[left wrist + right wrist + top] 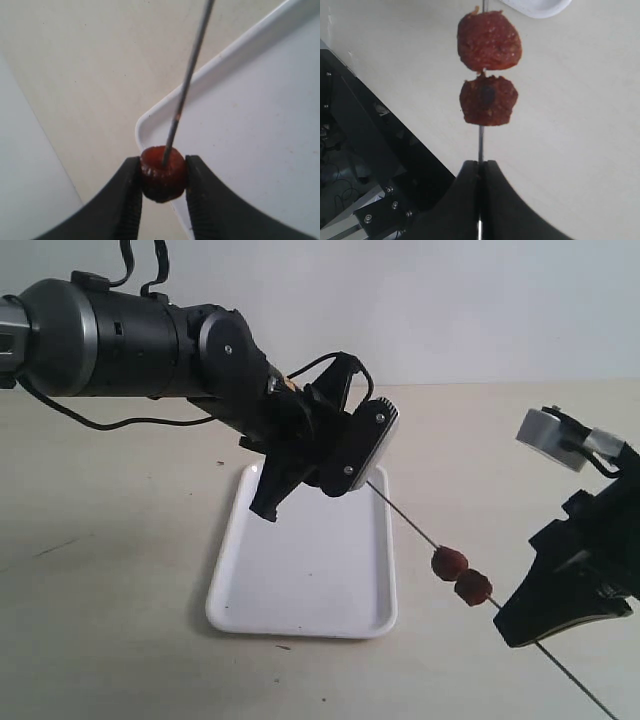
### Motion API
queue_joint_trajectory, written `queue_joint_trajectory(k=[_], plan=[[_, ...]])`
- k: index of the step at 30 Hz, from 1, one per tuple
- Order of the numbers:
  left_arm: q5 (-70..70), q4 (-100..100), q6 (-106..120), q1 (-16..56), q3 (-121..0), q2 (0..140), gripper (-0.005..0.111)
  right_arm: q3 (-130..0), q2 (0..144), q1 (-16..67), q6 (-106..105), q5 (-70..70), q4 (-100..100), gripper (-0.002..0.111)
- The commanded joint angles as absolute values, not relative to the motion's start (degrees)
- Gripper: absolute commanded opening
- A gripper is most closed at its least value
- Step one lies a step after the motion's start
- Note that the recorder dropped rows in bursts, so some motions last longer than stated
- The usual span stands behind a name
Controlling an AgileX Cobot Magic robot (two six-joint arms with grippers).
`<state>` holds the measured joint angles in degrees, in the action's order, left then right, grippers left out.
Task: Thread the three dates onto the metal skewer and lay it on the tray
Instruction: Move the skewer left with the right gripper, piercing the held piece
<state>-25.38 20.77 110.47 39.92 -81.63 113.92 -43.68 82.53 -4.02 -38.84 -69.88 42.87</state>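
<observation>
My left gripper (163, 175) is shut on one date (162, 172), held above the corner of the white tray (260, 125). The metal skewer (187, 85) has its tip stuck into that date. My right gripper (480, 167) is shut on the skewer (480, 142), with two dates (489, 40) (488, 100) threaded just beyond its fingertips. In the exterior view the skewer (408, 517) runs from the left gripper (345, 475) over the tray (300, 570), past the two dates (449, 562) (473, 587), to the right gripper (530, 625); the third date is hidden there.
The tray lies on a pale beige table (120, 570). The skewer's free end (585, 690) sticks out past the right gripper toward the table's front. Dark robot framework (365, 165) shows beside the table in the right wrist view.
</observation>
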Motion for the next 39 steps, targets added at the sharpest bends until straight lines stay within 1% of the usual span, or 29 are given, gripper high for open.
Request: queue_joint_trajectory(k=[1,11,20,31,39], plan=[[-25.2,21.7,110.7,40.0,-81.5,113.4,0.03,-44.1,82.1,-4.0,-39.4,-69.3,43.5,0.0],[-25.0,21.8,112.2,41.4,-81.5,112.9,0.03,-49.6,86.1,-4.0,-38.9,-70.0,43.7,0.0],[-24.8,21.9,112.2,42.2,-81.5,112.7,0.03,-50.2,89.6,-4.0,-39.1,-70.0,44.8,0.0],[-24.7,21.9,112.3,45.1,-81.5,112.5,0.03,-54.4,94.3,-4.0,-40.8,-70.0,48.6,0.0],[-23.9,21.7,112.3,45.7,-81.5,111.7,0.03,-58.9,96.8,-4.0,-40.8,-68.9,52.6,0.0]])
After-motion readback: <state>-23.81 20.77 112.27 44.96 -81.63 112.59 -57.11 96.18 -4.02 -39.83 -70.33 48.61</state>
